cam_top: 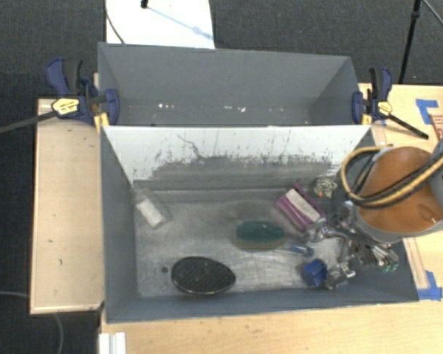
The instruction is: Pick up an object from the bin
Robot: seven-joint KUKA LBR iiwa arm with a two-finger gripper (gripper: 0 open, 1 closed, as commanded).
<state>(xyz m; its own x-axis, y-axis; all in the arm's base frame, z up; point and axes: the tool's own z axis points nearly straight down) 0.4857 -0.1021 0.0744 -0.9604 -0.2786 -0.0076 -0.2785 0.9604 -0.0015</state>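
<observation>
From the camera above, I am looking down into the grey bin [229, 161]. The few things in it are lying loose and well apart on its floor, as though tipped in and left wherever they came to rest. A small white block [151, 212] is sitting near the left wall. A black oval piece [201, 275] is lying flat toward the front left, and a green oval pad [260, 234] is resting near the middle. A purple block [297, 209] is lying at a slant to the right of the pad, toward the right wall. A small blue thing [314, 273] is lying in the front right corner, with a smaller blue scrap [300, 250] just behind it.

The arm is reaching in over the right wall. Its orange cover [399, 198] is hanging above the rim, with yellow and black cables [354, 175] looping round it. The wrist is tilting down and leftward, so the gripper [338, 265] is pointing low into that front right corner, just beside the small blue thing. That is the piece nearest to it, and I am judging it the likeliest pick, since it is lying in the open with room on its left. Whether the gripper is released, clenched or grasping the blue thing I cannot tell. The metal parts are crowding together there, and I cannot tell whether they are touching it either.
</observation>
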